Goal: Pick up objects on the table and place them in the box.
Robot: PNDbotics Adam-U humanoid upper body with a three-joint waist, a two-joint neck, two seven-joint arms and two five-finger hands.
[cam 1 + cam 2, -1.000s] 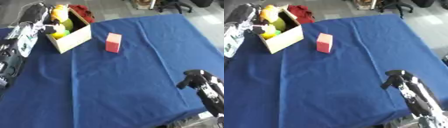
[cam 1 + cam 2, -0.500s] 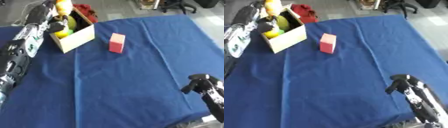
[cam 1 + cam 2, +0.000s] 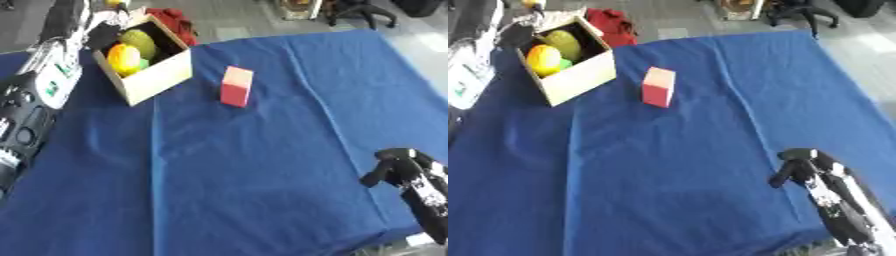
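one block left to put away

the box [image 3: 154, 80] sits at the far left of the bench [image 3: 262, 165], which has a blue cloth on it. it already has round yellow and green things [image 3: 131, 50] inside. one pink and red block [image 3: 236, 86] stands on the cloth just beside the box, out in the open.

the left hand [image 3: 103, 35] is up at the far rim of the box. it looks dark and blurry, so one cannot tell if its fingers are wide or closed, or if they hold anything.

the right hand [image 3: 795, 167] is held up near the front right edge. its fingers look curled in and hold nothing. the block is far ahead of those fingers and off to their left, well apart.

the next step is likely the block: a hand must reach it, close around it, and lift it into the box.
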